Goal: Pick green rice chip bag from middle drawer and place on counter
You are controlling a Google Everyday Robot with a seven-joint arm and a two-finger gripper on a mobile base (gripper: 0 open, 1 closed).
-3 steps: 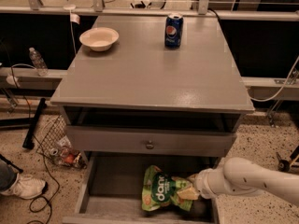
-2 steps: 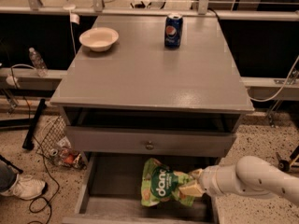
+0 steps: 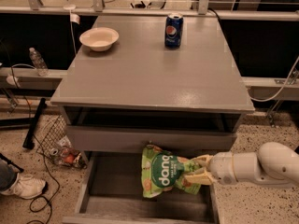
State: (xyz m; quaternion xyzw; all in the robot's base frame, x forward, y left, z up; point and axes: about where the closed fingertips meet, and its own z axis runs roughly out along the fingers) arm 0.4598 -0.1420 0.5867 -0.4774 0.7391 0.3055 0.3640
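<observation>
1. Green rice chip bag was held sideways over the open middle drawer, its top overlapping the drawer front above.
2. The gripper, reaching in from the right, had its fingers clamped on the bag's right edge.
3. A bowl and a Pepsi can sat well apart on the counter.

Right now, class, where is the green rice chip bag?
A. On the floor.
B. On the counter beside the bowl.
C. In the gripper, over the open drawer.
C: the gripper, at right, grips the green rice chip bag over the middle drawer; the counter holds only a bowl and a can.
</observation>
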